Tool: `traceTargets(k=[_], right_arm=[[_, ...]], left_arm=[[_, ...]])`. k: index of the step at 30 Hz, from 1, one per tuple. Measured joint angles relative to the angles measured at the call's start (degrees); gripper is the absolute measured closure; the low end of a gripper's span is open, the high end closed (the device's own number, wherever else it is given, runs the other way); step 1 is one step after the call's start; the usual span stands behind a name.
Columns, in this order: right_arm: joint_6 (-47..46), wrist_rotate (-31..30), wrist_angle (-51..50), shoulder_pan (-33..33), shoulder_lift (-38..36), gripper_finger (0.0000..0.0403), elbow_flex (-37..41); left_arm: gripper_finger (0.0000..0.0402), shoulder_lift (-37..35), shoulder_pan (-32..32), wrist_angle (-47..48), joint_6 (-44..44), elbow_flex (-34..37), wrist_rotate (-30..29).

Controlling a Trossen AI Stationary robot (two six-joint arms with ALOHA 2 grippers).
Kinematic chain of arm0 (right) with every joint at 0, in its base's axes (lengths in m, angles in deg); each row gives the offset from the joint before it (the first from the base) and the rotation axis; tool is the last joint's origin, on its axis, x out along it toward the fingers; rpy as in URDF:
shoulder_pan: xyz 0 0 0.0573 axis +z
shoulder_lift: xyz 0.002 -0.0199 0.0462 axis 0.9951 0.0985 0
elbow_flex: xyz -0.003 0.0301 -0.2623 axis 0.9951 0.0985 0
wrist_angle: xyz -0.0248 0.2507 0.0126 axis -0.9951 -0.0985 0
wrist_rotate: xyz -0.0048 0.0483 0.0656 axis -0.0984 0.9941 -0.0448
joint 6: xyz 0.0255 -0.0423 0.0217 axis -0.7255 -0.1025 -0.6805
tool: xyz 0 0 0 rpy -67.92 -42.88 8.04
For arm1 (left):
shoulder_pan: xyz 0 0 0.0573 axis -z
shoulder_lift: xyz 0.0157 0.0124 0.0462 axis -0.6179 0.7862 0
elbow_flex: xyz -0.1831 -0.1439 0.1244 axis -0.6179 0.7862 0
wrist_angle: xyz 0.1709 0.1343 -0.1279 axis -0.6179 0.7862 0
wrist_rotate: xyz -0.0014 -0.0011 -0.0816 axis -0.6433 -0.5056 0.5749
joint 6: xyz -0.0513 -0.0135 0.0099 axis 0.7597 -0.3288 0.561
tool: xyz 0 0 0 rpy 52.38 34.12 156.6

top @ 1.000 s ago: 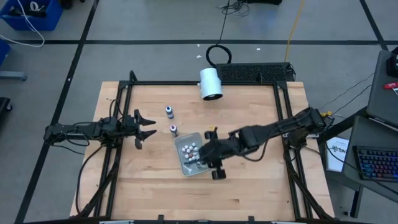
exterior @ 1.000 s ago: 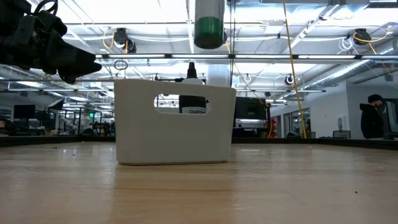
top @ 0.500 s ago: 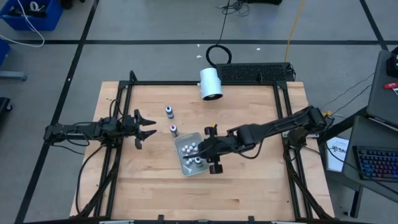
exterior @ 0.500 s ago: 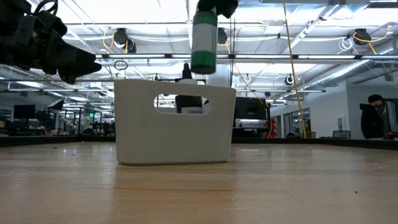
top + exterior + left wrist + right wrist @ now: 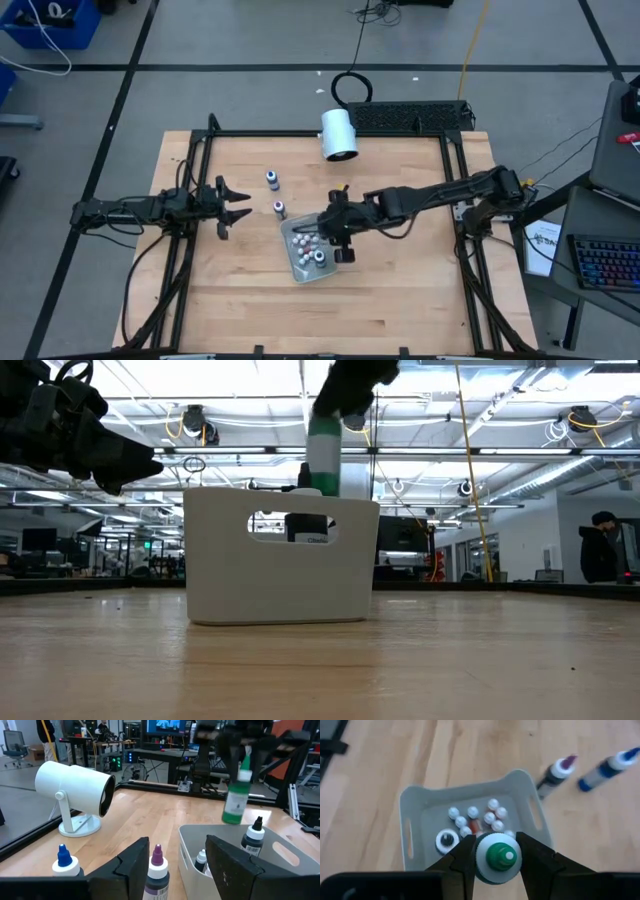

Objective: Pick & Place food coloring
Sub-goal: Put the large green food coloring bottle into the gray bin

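Moved: my right gripper has lowered its green-capped food coloring bottle to the white bin rim.
Right gripper: pinching that bottle.
Left gripper: spread, waiting beside the purple-capped bottle.

You have four larger bottles: one green-capped, one black-capped, one purple-capped, one blue-capped. There is one bin, and in it about ten small white-capped bottles. One white cylinder stands on the table. You have two arms.
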Motion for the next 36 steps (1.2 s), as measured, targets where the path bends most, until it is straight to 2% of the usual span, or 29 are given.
traceTargets(k=[4, 10, 15, 26, 36], right_arm=[[-0.8, 4.4, 2.8, -1.3, 0.1, 0.0295, 2.9], [-1.4, 7.6, 5.4, -1.5, 0.1, 0.0295, 5.5], [-2.2, 7.8, 6.9, -1.2, -0.1, 0.0295, 6.6], [-2.6, 10.7, 11.2, -1.2, 0.0, 0.0295, 10.9], [-1.4, 10.5, 13.9, -1.2, 1.1, 0.0295, 13.3]], left_arm=[[0.0210, 0.0, 0.0, 0.0, 0.0, 0.0, 0.0], [0.0200, 0.0, 0.0, 0.0, 0.0, 0.0, 0.0], [0.0195, 0.0, 0.0, 0.1, 0.0, 0.0, 0.0], [0.0211, 0.0, 0.0, 0.0, 0.0, 0.0, 0.0], [0.0193, 0.0, 0.0, 0.0, 0.0, 0.0, 0.0]])
